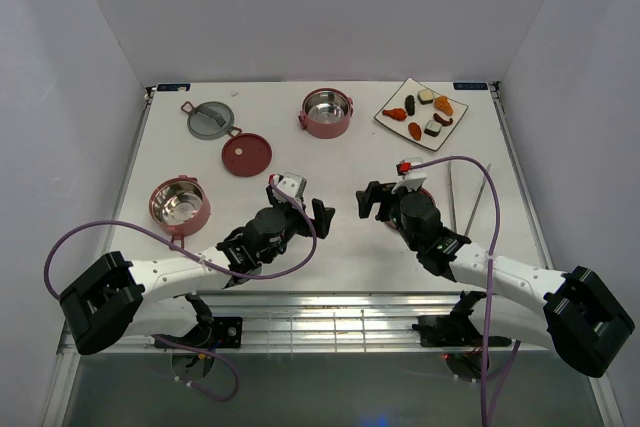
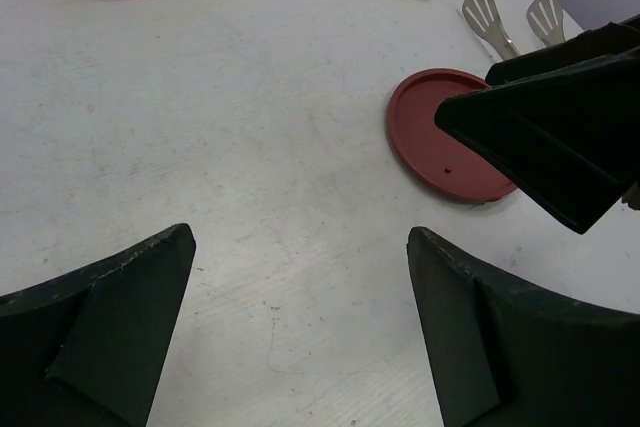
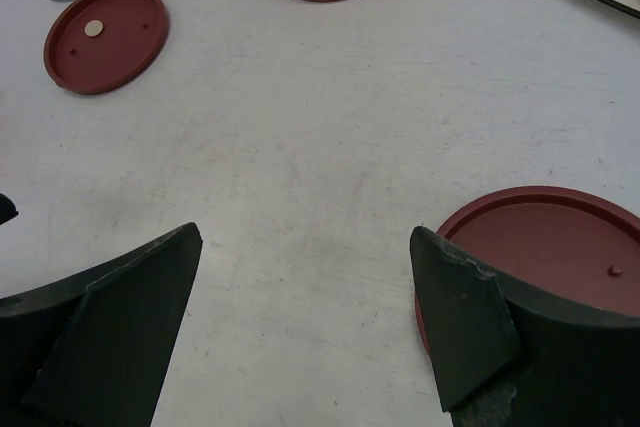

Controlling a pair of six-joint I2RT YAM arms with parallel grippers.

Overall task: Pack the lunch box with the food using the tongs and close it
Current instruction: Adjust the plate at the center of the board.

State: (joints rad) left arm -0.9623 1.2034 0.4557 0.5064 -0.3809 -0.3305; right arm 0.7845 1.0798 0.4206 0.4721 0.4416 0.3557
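Observation:
One dusty-red lunch box bowl [image 1: 327, 112] stands at the back centre, another [image 1: 179, 203] at the left. A flat red lid [image 1: 246, 155] and the grey-green lid [image 1: 211, 119] lie between them. Several food pieces [image 1: 425, 112] rest on the square plate [image 1: 412, 85]. The thin metal tongs [image 1: 452, 197] lie on the table right of my right arm. My left gripper [image 1: 324, 215] and right gripper [image 1: 368, 199] face each other mid-table, both open and empty. A second red lid [image 3: 545, 247] lies just by the right gripper's [image 3: 305, 237] fingertip and shows ahead of the left gripper [image 2: 300, 237] as a red lid [image 2: 440, 142].
Purple cables loop from both arms over the table's near part. The tongs' flat ends [image 2: 505, 27] show past the red lid in the left wrist view. White walls enclose the table at the back and sides.

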